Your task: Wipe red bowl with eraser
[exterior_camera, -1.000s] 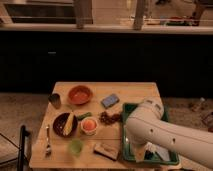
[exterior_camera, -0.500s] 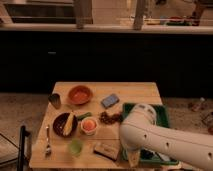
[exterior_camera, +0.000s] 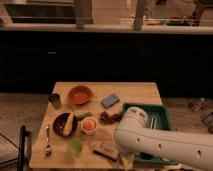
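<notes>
The red bowl (exterior_camera: 80, 94) sits at the back left of the wooden table (exterior_camera: 140, 92), with nothing in it. The eraser (exterior_camera: 105, 150), a small block with a pale top and dark sides, lies flat near the front edge. My white arm (exterior_camera: 155, 142) reaches in from the right, and its rounded end hangs just right of the eraser. The gripper is hidden behind or under that arm, so I do not see it.
A blue sponge (exterior_camera: 110, 100) lies right of the red bowl. A dark bowl with yellow food (exterior_camera: 65, 124), a white cup (exterior_camera: 89, 125), a green cup (exterior_camera: 76, 146), a metal cup (exterior_camera: 55, 100) and a fork (exterior_camera: 48, 141) fill the left half. A green tray (exterior_camera: 161, 111) sits at the right.
My arm has swung left from over the green tray, and its end is now closer to the eraser. Nothing on the table has moved.
</notes>
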Available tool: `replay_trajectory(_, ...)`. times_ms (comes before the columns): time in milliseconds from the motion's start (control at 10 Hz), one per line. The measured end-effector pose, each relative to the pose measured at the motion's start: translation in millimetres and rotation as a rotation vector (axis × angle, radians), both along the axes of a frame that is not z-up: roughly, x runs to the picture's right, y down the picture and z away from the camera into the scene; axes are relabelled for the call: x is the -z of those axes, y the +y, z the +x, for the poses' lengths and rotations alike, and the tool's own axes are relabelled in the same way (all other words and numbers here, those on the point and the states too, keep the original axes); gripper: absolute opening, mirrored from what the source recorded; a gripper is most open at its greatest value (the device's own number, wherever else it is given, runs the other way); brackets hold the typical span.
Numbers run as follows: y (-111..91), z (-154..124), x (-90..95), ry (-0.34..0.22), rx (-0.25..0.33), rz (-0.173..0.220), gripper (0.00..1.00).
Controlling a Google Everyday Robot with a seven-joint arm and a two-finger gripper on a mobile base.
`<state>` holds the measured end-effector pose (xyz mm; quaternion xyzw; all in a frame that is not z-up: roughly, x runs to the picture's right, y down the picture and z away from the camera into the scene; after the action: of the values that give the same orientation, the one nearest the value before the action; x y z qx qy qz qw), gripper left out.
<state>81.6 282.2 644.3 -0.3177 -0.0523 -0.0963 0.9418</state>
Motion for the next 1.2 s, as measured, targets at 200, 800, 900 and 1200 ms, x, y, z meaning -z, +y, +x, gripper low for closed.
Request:
replay_trajectory(200,4.7,0.9,-0.3,0.012,-0.037,-0.005,0.54)
replay_trajectory(800,19.2,-4.7,-14.1,0.018,-0.101,-0.017,0.71)
replay_trajectory(900,22.2,-5.2,-17.0,0.015,-0.115,-0.016,0.78)
replay_trajectory(1200,15.3,-9.0,-9.0,-0.010,-0.147,-0.011,0.80)
